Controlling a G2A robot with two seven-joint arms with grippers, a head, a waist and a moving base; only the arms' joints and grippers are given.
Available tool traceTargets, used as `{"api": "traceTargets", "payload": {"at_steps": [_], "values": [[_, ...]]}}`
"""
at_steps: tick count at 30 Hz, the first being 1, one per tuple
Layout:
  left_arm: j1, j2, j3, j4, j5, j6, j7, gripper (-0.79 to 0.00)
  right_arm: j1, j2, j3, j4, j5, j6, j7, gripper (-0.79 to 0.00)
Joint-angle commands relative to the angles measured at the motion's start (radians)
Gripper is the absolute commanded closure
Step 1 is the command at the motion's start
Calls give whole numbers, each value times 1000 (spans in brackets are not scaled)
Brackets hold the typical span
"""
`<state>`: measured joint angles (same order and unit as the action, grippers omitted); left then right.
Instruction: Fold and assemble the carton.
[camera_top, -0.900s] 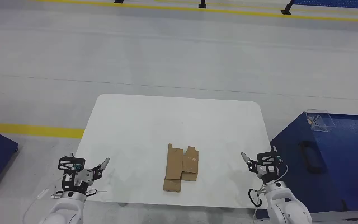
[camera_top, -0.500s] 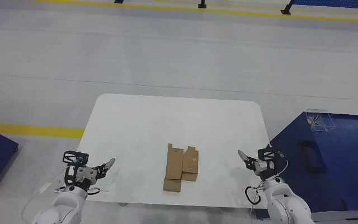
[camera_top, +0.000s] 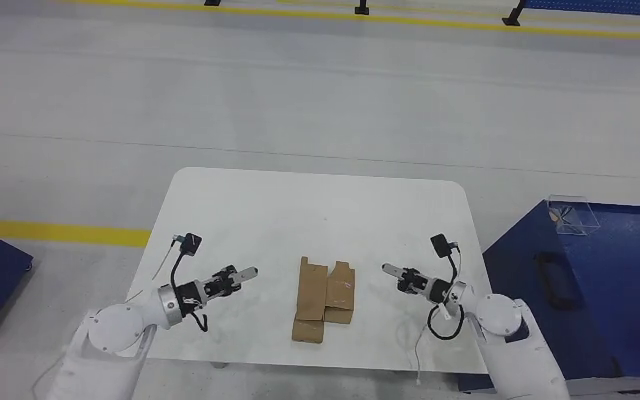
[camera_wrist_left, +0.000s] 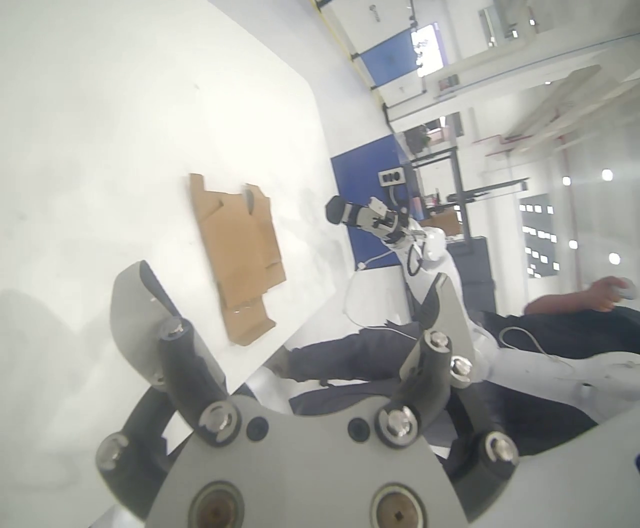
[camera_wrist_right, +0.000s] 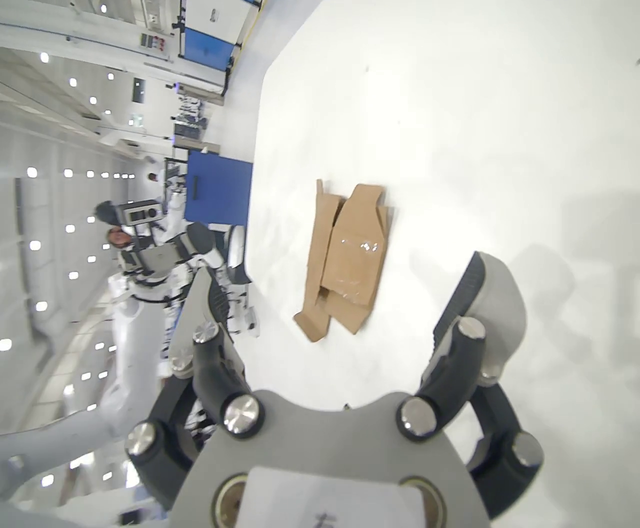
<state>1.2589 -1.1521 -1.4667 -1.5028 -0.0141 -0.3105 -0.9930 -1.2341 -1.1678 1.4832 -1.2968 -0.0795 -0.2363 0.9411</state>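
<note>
Two tools hung low over the white worktop (camera_top: 300, 210), one on either side of the carton (camera_top: 325, 298), and both were released with nothing in them. The left tool (camera_top: 240, 273) pointed rightward toward the carton, its grey fingers (camera_wrist_left: 145, 300) spread wide and touching nothing. The right tool (camera_top: 392, 270) pointed leftward from the other side, its fingers (camera_wrist_right: 492, 300) likewise splayed and empty.

Between them the carton lay flat on the worktop, closer to the near edge than to the far one and roughly midway across. It was clear of both tools, with bare white surface between it and each of them.

It was plain brown cardboard, collapsed flat and not yet folded up. It looked like two long panels side by side, the left one reaching a little closer to the near edge than the right. Short notched flaps stuck out at the far end. On the right panel a glossy patch caught the light, seemingly clear tape.
</note>
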Motion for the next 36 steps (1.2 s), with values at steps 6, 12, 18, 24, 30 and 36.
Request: {"api": "traceTargets", "payload": {"at_steps": [6,12,18,24,30,36], "values": [[-13,0,8,17,6,4,-3,-785,28,0,-6,40,31,5,35,-785],[-27,-9,49,60,-95,-9,0,-785,37,-4,-18,64,112,5,47,-785],[-171,-47,253,238,-63,-71,23,-785,80,-25,-117,148,200,-41,61,-785],[-286,-88,414,414,-24,-87,43,-785,134,-45,-197,266,262,-78,76,-785],[-364,-119,495,551,3,-111,94,-785,186,-62,-252,372,286,-116,60,-785],[-406,-141,537,645,-11,-127,97,-785,208,-68,-271,417,265,-170,4,-785]]}}
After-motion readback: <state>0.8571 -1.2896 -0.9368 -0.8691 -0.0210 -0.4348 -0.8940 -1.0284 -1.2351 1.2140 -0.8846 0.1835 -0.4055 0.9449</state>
